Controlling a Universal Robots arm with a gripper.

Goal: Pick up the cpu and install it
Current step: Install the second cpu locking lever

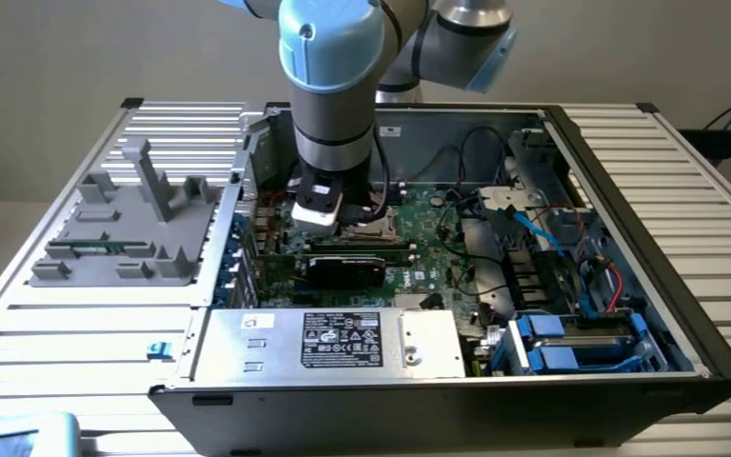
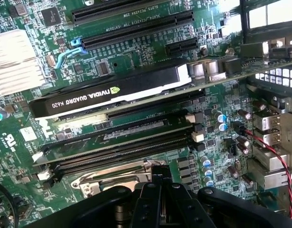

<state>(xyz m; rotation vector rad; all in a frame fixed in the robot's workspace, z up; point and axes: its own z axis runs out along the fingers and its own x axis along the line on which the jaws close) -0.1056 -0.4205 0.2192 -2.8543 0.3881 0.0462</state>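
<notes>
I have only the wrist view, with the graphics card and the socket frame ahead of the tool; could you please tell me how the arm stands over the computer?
Observer: The arm comes straight down into the open computer case, with the tool just above the socket frame.
Operator: Thank you. What lies outside the case?
Observer: A grey holder tray sits on the slatted table, beside the case on the exterior view's left.
Operator: And along the front of the case?
Observer: A silver power supply box with a black label lies along the case's near edge.
</notes>
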